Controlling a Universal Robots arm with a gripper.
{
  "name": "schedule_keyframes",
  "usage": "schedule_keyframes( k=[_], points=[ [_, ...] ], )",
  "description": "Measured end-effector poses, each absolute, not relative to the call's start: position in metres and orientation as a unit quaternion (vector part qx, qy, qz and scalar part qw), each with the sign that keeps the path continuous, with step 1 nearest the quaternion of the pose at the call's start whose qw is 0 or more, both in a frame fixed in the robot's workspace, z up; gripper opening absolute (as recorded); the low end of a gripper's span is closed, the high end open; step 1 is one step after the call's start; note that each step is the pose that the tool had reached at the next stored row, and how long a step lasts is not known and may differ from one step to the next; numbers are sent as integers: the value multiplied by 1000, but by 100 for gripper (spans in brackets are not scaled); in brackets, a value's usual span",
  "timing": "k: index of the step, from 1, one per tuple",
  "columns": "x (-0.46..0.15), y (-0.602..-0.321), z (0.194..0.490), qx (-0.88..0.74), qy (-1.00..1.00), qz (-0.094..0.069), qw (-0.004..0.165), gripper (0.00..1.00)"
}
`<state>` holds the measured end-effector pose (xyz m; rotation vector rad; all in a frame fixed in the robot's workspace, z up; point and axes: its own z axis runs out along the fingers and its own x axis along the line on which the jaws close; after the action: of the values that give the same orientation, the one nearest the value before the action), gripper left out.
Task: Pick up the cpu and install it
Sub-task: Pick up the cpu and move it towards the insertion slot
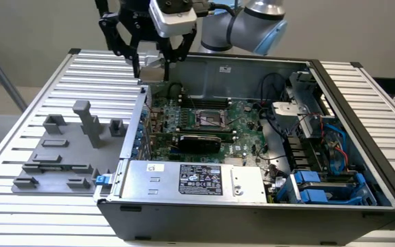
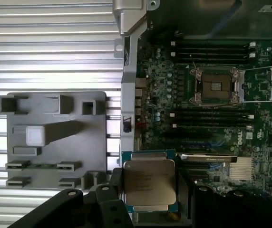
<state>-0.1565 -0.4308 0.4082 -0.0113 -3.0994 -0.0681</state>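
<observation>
**A:** Carrying, I'd say, is the step in hand. In the exterior view the black two-finger gripper (image 1: 154, 66) hangs high above the far corner of the open black metal computer case (image 1: 252, 216), toward the exterior view's left. The small flat square cpu (image 1: 152, 71), silvery metal on top, is between its jaws.

**B:** So the pick is done?

**A:** It looks so. The cpu is clear of the ribbed aluminium table (image 1: 33, 103) and of the grey plastic fixture plate (image 1: 60, 154). The install is not done: the black square socket with its metal frame (image 1: 211, 119), on the green motherboard (image 1: 246, 116), sits bare and well apart from the cpu.

**B:** And the wrist view?

**A:** There the cpu (image 2: 149, 183) lies flat between the black fingers (image 2: 111, 192), with a thin darker rim showing around the metal lid. The jaws stand partly open, drawn in only to the cpu's width and gripping it by opposite edges. The socket (image 2: 216, 87) lies off to one side, its middle uncovered.

**B:** What does the next move call for?

**A:** In my judgement, the cpu has to come squarely over the socket, level and with its edges parallel to the frame, before any descent. A tilted or offset cpu could catch the frame or harm the contacts. With only an edge grip, the motion should be gentle.
</observation>
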Motion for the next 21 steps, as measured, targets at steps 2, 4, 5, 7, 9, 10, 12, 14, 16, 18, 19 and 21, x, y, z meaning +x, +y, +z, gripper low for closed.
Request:
schedule_keyframes(
  k=[2, 4, 5, 7, 9, 10, 12, 14, 16, 18, 19, 21],
  points=[
    [-147, -429, 408, -4, -1000, -22, 21, 55],
    [-138, -427, 406, -4, -1000, -22, 21, 55],
    [-134, -425, 405, -4, -1000, -22, 21, 55],
    [-125, -421, 403, -4, -1000, -22, 21, 55],
    [-117, -415, 400, -4, -1000, -22, 21, 55],
    [-113, -412, 399, -4, -1000, -22, 21, 55],
    [-106, -405, 395, -4, -1000, -22, 21, 55],
    [-100, -399, 392, -4, -1000, -22, 21, 55],
    [-94, -391, 389, -4, -1000, -22, 21, 55],
    [-88, -384, 386, -4, -1000, -22, 21, 55],
    [-85, -381, 384, -4, -1000, -22, 21, 55],
    [-79, -373, 381, -4, -1000, -22, 21, 55]
  ],
)
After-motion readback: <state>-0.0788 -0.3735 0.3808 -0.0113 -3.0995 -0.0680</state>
